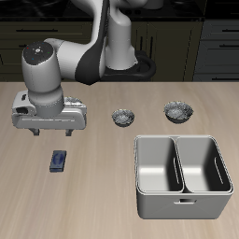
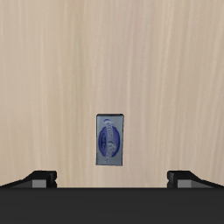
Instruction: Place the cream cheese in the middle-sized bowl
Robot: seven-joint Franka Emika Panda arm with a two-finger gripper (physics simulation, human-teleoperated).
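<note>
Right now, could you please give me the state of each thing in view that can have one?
cream cheese: flat on the table, untouched, not in any bowl.
tool: open, above the table, apart from the box, holding nothing.
smaller bowl: upright, empty.
larger bowl: upright, empty.
two-compartment bin: upright, both compartments empty.

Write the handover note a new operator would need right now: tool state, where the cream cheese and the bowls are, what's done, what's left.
Tool: open, empty, above the table, just behind the cream cheese.
Cream cheese: flat on the table, untouched.
Two bowls visible farther back: one, another; which is middle-sized I cannot tell.
Grey two-compartment bin: near the front edge.
Done: nothing placed.
Left: descend, grasp, carry, release in the bowl.
</note>
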